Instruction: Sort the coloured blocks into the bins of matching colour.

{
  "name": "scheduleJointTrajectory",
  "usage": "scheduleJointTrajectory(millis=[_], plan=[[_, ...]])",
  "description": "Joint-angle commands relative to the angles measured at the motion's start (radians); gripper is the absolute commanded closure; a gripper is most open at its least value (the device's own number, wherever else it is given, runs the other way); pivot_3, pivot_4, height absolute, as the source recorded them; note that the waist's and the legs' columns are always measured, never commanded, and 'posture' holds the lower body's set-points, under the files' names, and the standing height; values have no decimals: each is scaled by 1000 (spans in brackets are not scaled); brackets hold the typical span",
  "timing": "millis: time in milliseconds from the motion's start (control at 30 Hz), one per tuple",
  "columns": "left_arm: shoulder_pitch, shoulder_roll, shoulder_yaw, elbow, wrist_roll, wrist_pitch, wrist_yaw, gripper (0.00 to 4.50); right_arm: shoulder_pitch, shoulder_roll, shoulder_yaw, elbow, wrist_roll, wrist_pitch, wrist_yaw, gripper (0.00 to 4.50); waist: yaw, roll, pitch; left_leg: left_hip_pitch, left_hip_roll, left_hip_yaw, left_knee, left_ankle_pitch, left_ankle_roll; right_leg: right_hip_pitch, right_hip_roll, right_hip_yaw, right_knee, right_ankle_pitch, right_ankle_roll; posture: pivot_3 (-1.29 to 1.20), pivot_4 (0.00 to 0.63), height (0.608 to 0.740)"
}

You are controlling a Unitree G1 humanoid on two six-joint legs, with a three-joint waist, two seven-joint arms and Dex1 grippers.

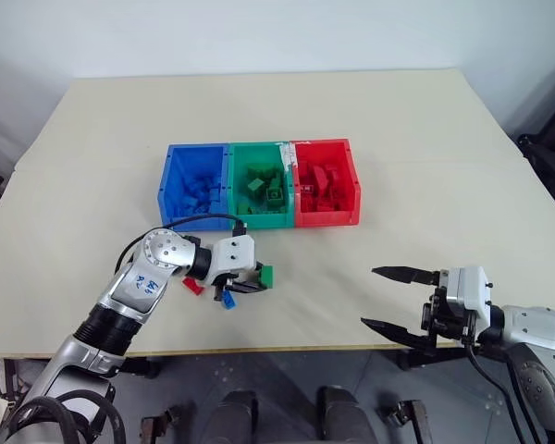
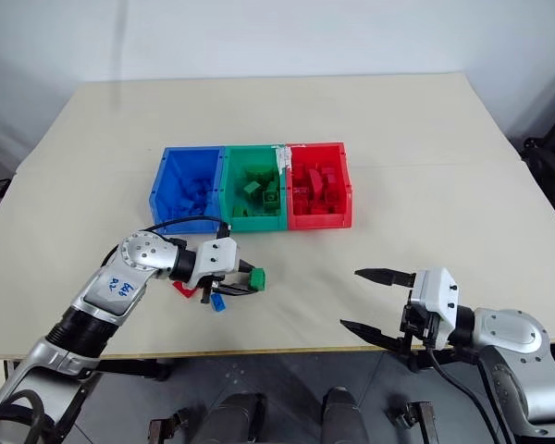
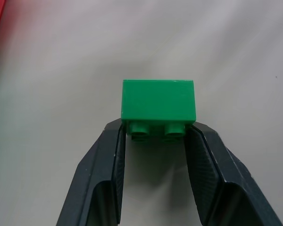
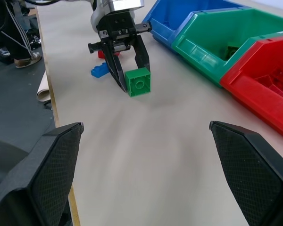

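A green block (image 3: 159, 100) is held above the table in front of the bins, and my left gripper (image 1: 259, 280) is shut on its studded end, one finger against each side. By that gripper, toward the table's front edge, a loose red block (image 1: 192, 286) and a loose blue block (image 1: 228, 302) rest on the table. The three joined bins stand in a row further back: blue bin (image 1: 166, 180), green bin (image 1: 259, 148), red bin (image 1: 324, 145), each holding several blocks of its own colour. My right gripper (image 1: 370, 296) hangs open near the table's front edge on the right, with nothing between its fingers.
The beige table (image 1: 425, 166) spreads wide around the bins. Its front edge (image 1: 305, 349) runs close below both grippers. Dark equipment (image 1: 550, 153) stands off the table's right side.
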State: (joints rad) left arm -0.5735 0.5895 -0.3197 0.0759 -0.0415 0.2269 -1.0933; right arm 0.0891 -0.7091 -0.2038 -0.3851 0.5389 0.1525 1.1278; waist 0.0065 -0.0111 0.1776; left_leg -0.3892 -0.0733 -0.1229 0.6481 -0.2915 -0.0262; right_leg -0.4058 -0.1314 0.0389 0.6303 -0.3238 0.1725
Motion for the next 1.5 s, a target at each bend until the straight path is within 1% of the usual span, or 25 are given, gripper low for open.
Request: scheduleJointTrajectory(millis=[33,100,167,233,300,467,533,600,633,667,700,733,867,1000,1100,1167,1233,1400,1500], plan=[[-11,-25,83,18,-56,-5,36,3041,-13,-1,-11,-20,26,7,-17,0,0,0,0,0,0,0,0,0,0,0,0,0,0,0,0,0,150,740],[-22,-46,127,23,-88,2,59,3041,-24,14,-16,-30,44,23,-45,0,0,0,0,0,0,0,0,0,0,0,0,0,0,0,0,0,150,740],[-50,-83,192,30,-129,20,112,3041,-47,44,-26,-46,73,51,-108,0,0,0,0,0,0,0,0,0,0,0,0,0,0,0,0,0,150,740],[-92,-138,253,62,-142,7,208,3041,-78,81,-37,-56,95,71,-182,0,1,-1,0,0,0,-1,0,0,0,0,0,0,0,0,0,0,150,740],[-129,-177,285,105,-128,-2,291,3041,-99,108,-45,-52,91,65,-227,0,4,-1,0,0,0,-1,1,0,-1,0,0,0,1,0,0,0,150,740],[-225,-206,284,263,-48,-63,420,3041,-134,131,-51,-30,59,42,-288,0,12,-1,0,0,-1,0,1,0,-1,-1,0,0,1,0,1,0,150,740],[-252,-212,291,299,-44,-60,447,3041,-140,129,-49,-28,54,42,-299,0,12,-1,0,-1,-1,0,1,0,-1,-2,0,0,1,0,1,0,150,740],[-255,-215,294,301,-61,-50,438,3041,-140,124,-44,-26,49,40,-298,0,13,-1,0,-1,-1,0,1,0,-1,-2,0,0,2,0,0,0,150,740],[-253,-216,296,296,-76,-37,420,2316,-141,123,-41,-23,45,38,-298,0,13,-1,0,-1,-1,0,1,0,-1,-2,0,0,2,0,1,0,150,740],[-249,-217,297,290,-83,-37,414,2053,-142,123,-38,-21,42,36,-294,0,12,-1,0,-1,-1,0,1,0,-1,-2,0,0,2,0,1,0,150,740],[-246,-219,305,284,-91,-47,413,1652,-144,123,-34,-19,38,33,-289,0,12,-1,0,-1,-1,0,1,0,-1,-2,0,0,2,0,0,0,150,740],[-239,-215,313,270,-107,-46,399,1371,-148,121,-29,-16,36,30,-282,0,12,-1,0,-1,-1,0,1,0,-1,-2,0,0,3,0,0,0,150,740],[-166,-157,357,181,-162,-65,331,138,-181,110,-5,13,36,26,-237,0,0,-1,0,-1,-1,0,0,0,-1,-3,0,0,6,0,0,0,150,740],[-14,-47,419,74,-207,-100,244,138,-225,82,34,60,37,28,-147,0,-18,0,0,0,0,0,-1,0,-1,-4,0,1,7,0,0,0,150,740],[158,60,539,43,-286,-217,115,138,-273,64,86,91,42,31,-61,0,-32,0,0,0,0,0,-1,0,-1,-4,0,1,7,0,0,0,150,740],[270,123,649,36,-374,-168,58,63,-304,59,123,111,30,25,-12,0,-38,0,0,0,1,0,-2,0,-1,-4,0,1,6,0,-1,0,150,740],[358,179,736,77,-397,-179,34,63,-327,57,152,130,18,16,24,0,-34,0,0,0,5,-1,-1,0,-1,-5,-1,0,4,-1,-1,0,150,740],[483,259,853,142,-424,-182,-5,63,-340,50,189,157,-3,-9,95,0,-8,0,0,0,3,-1,0,-1,0,-3,-3,0,2,0,-1,0,150,740],[540,283,870,148,-429,-190,-54,63,-338,51,200,170,-14,-19,114,0,-2,-1,0,0,3,-2,0,-1,0,-2,-3,-1,2,0,-1,0,150,740]])
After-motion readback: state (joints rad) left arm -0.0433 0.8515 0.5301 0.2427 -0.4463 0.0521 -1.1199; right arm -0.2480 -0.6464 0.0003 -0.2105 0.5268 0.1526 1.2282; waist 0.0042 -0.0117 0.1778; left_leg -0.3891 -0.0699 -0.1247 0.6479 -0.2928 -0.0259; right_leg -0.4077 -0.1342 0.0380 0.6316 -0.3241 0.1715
